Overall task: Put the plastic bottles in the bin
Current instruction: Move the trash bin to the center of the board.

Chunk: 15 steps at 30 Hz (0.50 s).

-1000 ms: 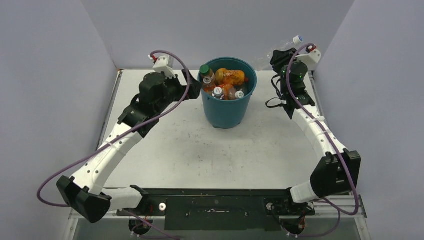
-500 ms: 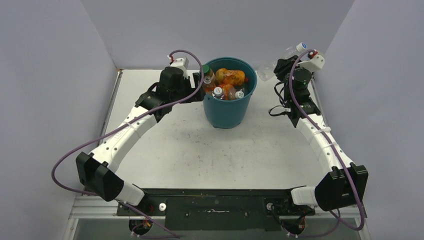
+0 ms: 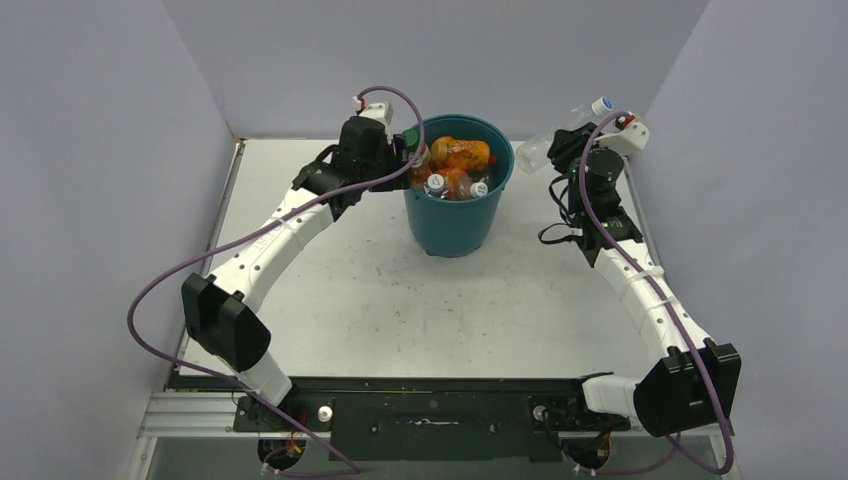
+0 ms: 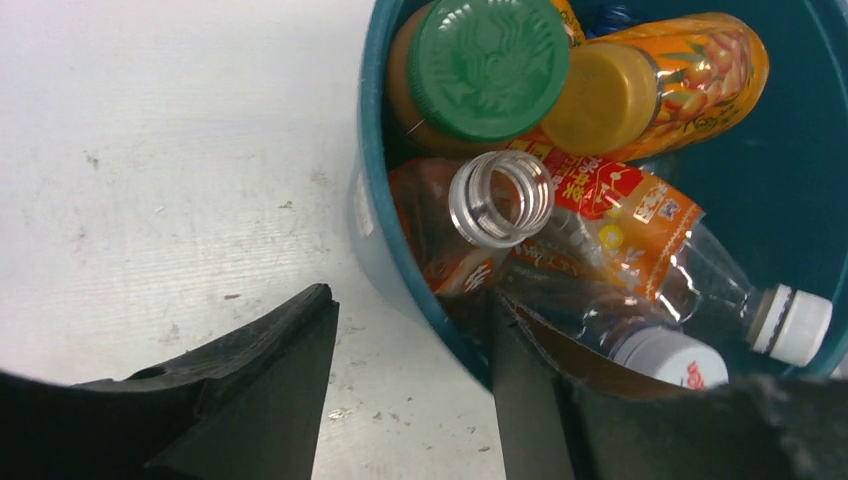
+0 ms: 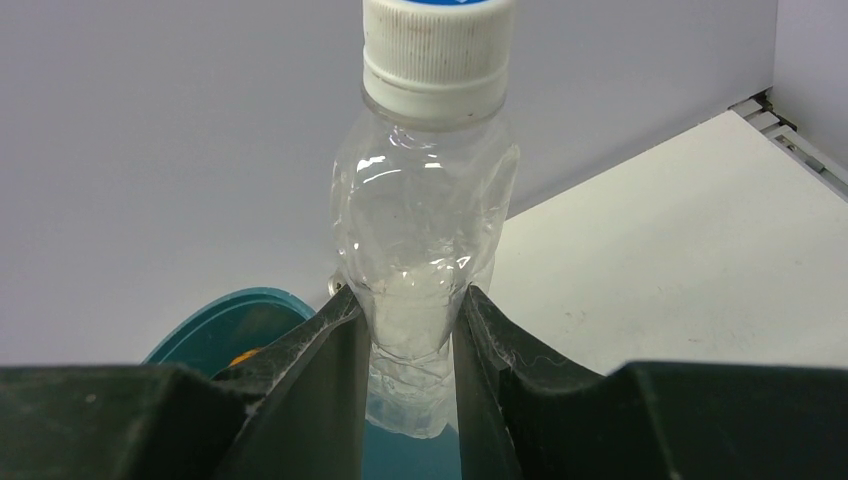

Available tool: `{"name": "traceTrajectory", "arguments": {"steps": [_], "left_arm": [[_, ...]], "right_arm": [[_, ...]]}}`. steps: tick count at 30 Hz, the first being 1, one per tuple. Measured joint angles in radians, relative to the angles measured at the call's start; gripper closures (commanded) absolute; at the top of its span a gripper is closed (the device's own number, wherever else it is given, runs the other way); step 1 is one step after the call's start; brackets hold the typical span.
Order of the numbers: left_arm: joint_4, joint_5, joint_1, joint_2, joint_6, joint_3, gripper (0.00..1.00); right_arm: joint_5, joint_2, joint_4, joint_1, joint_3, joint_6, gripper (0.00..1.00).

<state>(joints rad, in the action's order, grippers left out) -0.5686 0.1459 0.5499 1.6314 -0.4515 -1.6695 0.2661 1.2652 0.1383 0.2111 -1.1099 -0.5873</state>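
The teal bin (image 3: 450,225) stands at the table's far middle, filled with plastic bottles: an orange one (image 3: 460,153), a green-capped one (image 4: 487,65), an uncapped clear one (image 4: 500,198) and a white-capped clear one (image 4: 790,322). My left gripper (image 3: 408,150) (image 4: 408,300) is open and straddles the bin's left rim (image 4: 372,250), one finger outside and one inside, with a gap left to the wall. My right gripper (image 3: 568,140) (image 5: 410,295) is shut on a clear white-capped bottle (image 3: 535,152) (image 5: 425,230), held in the air just right of the bin (image 5: 215,325).
Grey walls enclose the table on three sides, and the right gripper is close to the back right corner. The white tabletop (image 3: 400,300) stretches in front of the bin to the arm bases.
The left arm has swung right to the bin's rim while its jaws narrowed. The right arm has shifted the clear bottle slightly toward the front of the table.
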Motion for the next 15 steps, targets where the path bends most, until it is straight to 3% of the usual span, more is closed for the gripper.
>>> {"name": "traceTrajectory", "arguments": {"steps": [7,13,15], "left_arm": [[-0.008,0.0,0.0,0.035,0.003,-0.004,0.69],[-0.018,0.005,0.0,0.062,-0.006,-0.044,0.98],[-0.024,0.01,0.0,0.069,-0.009,-0.053,1.0]], "right_arm": [[-0.001,-0.017,0.0,0.0,0.0,0.0,0.95],[-0.002,-0.018,-0.003,0.0,0.0,0.0,0.95],[-0.002,-0.018,-0.006,0.0,0.0,0.0,0.95]]}}
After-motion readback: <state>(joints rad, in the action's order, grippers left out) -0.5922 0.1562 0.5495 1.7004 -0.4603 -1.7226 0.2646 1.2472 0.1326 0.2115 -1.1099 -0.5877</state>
